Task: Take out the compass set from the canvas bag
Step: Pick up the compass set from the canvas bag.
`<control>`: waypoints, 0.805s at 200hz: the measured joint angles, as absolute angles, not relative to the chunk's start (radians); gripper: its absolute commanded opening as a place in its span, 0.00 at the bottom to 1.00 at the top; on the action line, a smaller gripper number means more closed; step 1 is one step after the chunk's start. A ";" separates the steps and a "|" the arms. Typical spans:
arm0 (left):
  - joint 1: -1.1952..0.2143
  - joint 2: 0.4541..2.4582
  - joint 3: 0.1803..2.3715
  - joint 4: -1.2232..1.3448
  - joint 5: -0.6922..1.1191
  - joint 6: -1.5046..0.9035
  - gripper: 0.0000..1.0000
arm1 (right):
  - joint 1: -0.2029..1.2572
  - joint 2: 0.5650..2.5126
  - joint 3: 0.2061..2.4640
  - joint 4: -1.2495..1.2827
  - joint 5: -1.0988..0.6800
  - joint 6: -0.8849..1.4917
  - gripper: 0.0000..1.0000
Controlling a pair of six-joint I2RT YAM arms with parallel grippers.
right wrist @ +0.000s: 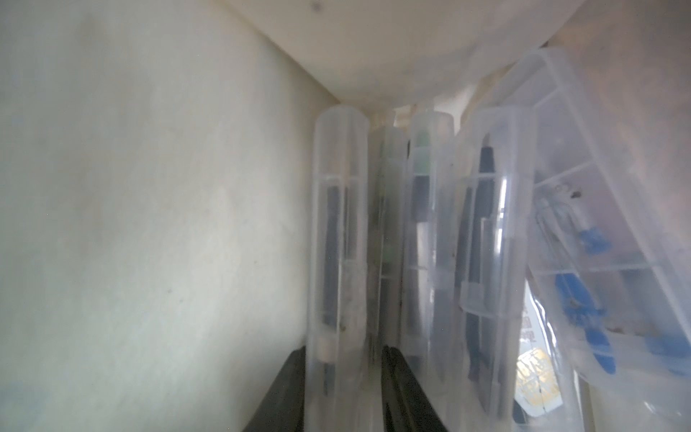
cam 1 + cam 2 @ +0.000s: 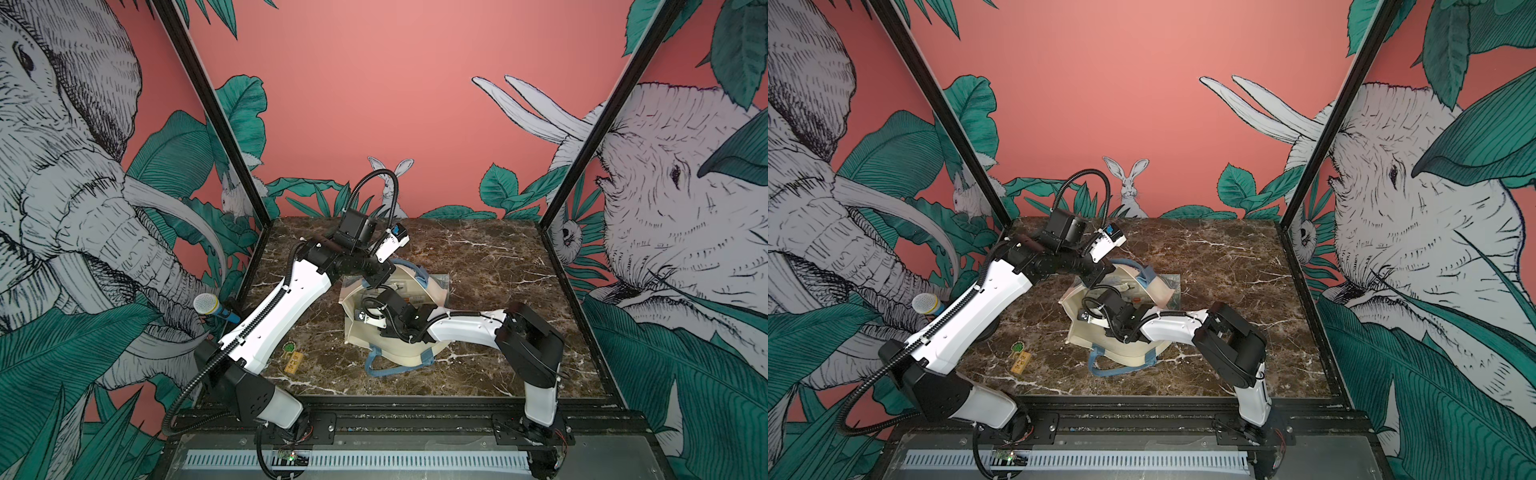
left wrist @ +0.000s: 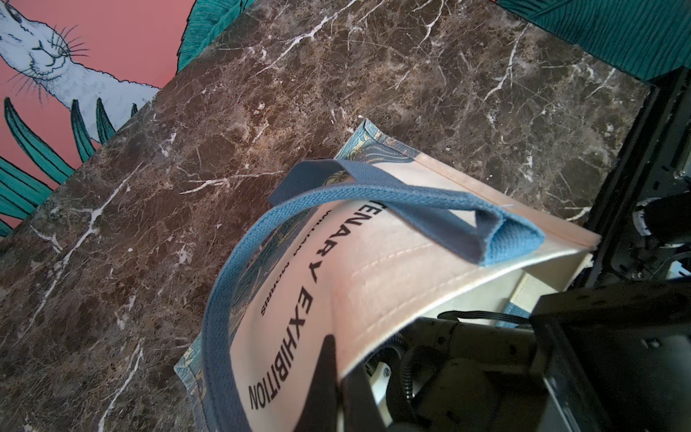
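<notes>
The cream canvas bag (image 2: 399,353) with blue handles stands mid-table, mouth facing up, in both top views (image 2: 1125,355). My left gripper (image 3: 342,368) is shut on the bag's upper rim (image 3: 374,269) and holds the mouth up. My right gripper (image 1: 342,351) is deep inside the bag. Its two black fingers (image 1: 288,389) press on either side of a slim clear plastic case with a dark instrument inside, the compass set (image 1: 338,224). From above, those fingers are hidden by the bag.
More slim clear cases (image 1: 482,243) stand beside the held one. A wider clear box with blue tools (image 1: 598,269) leans against them. A small yellow tag (image 2: 291,359) lies on the marble table (image 2: 498,270) left of the bag. A microphone (image 2: 208,305) pokes in at the left edge.
</notes>
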State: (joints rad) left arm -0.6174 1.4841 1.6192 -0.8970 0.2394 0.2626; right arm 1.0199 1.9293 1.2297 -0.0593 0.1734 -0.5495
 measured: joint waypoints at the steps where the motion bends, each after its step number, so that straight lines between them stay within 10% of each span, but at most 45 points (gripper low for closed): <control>1: -0.617 1.484 1.619 -0.897 0.239 0.263 0.00 | 1.020 1.929 1.230 -0.059 0.173 -0.550 0.31; 161: -0.619 1.470 1.587 -0.857 0.170 0.258 0.00 | 1.020 1.690 1.206 -0.276 0.109 -0.440 0.13</control>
